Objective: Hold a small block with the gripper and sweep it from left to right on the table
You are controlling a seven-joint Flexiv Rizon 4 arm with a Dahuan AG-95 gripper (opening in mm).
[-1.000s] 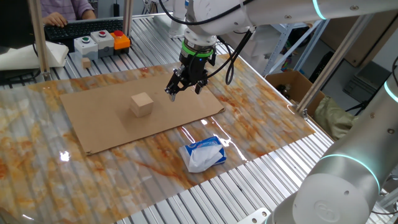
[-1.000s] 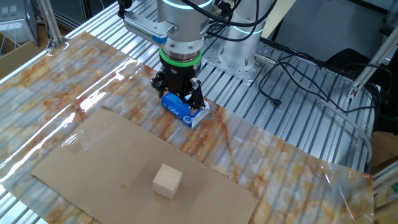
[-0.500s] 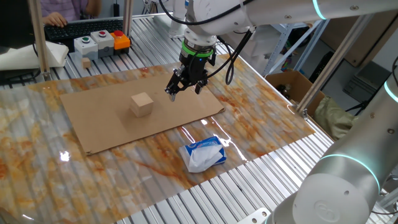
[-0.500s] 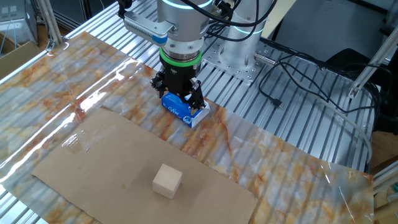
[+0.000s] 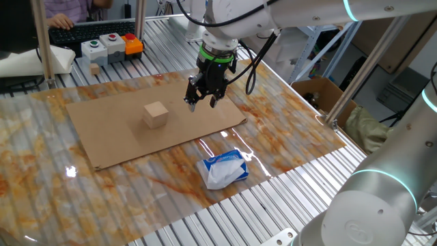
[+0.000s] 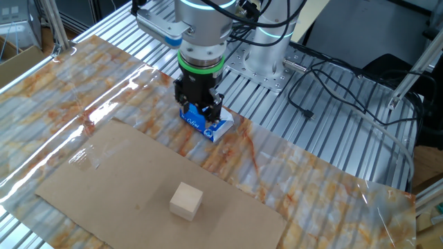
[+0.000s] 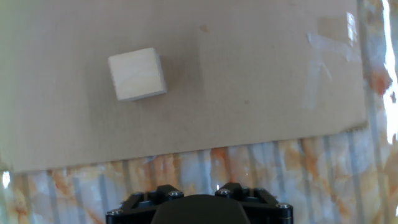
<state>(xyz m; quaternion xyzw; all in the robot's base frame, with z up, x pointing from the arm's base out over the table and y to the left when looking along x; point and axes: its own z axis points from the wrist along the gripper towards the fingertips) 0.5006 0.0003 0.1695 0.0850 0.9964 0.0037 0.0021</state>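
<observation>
Marbled orange-and-white table (image 5: 287,147) carries 1 cardboard sheet (image 5: 123,137). Black gripper (image 5: 201,102) hangs above the sheet's far edge, holding nothing; fingers are mostly open. Small block (image 5: 156,114) sits on the cardboard, apart from the gripper.

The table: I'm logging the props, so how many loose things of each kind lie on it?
Light-tan wooden cubes: 2, the small block and a tinier one
White-and-blue soft packets: 1
Brown cardboard sheets: 1
Button boxes: 3
Total: 7
</observation>
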